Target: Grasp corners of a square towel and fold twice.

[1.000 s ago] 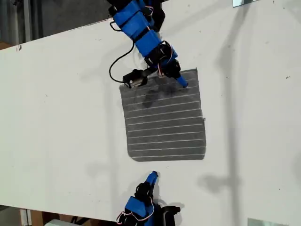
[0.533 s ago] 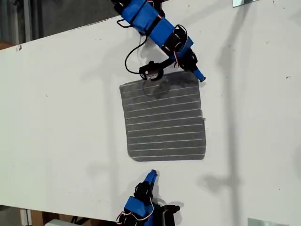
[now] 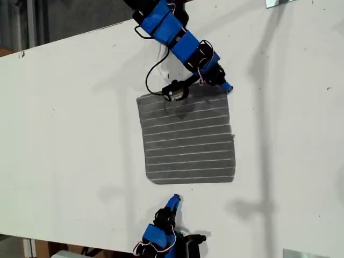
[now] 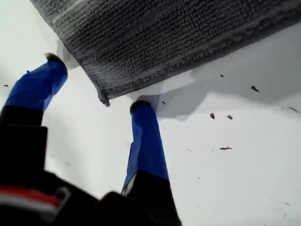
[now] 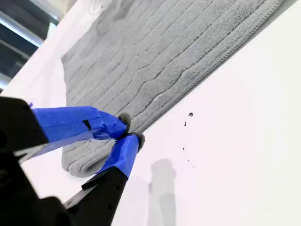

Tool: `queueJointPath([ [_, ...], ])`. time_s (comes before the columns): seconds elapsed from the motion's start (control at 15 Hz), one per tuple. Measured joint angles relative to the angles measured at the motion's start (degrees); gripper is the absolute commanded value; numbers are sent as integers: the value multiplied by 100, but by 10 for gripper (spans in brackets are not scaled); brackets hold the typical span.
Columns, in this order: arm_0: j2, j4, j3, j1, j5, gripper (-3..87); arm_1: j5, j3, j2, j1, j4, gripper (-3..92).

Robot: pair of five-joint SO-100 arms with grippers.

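While the towel lies flat on the tabletop, my first gripper spreads its fingers at a corner; my second gripper has its fingers pressed together.

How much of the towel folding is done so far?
Nothing is folded yet: the towel lies flat and open on the table. In hand: my first gripper is open, with one corner between its jaws but not pinched. My second gripper is shut and holds nothing, by the towel's edge nearest the exterior view's bottom. Left: grab the corners and make both folds.
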Motion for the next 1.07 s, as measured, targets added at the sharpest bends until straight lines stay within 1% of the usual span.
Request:
queueJointPath([
  [0.13, 0, 0, 0, 18, -18, 51, -360, -255, -123, 246, 97, 372],
  [0.2, 0, 0, 0, 18, -18, 54, -615, -571, -308, 457, 272, 390],
  [0.4, 0, 0, 0, 26, -18, 54, -1292, -1802, -967, 888, 1020, 407],
  [0.47, 0, 0, 0, 70, -18, 54, -1310, -1916, -1055, 932, 1116, 387],
  [0.53, 0, 0, 0, 88, -70, 54, -1301, -1951, -1090, 940, 1169, 253],
  [0.6, 0, 44, 0, 88, -149, 54, -1213, -1951, -1099, 949, 1169, 79],
  [0.67, 0, 123, 0, 88, -272, 59, -1081, -1951, -1099, 949, 1178, 8],
  [0.8, 0, 396, 0, 79, -721, 63, -826, -2004, -1107, 967, 1195, -2],
  [0.93, 0, 439, 0, 105, -1037, 57, -650, -2013, -1072, 1002, 1397, -2],
  [1.0, 0, 448, 0, 193, -1257, 110, -562, -1934, -1002, 1002, 1529, -2],
  [1.07, 0, 448, 0, 272, -1485, 140, -501, -1916, -940, 984, 1652, -2],
])
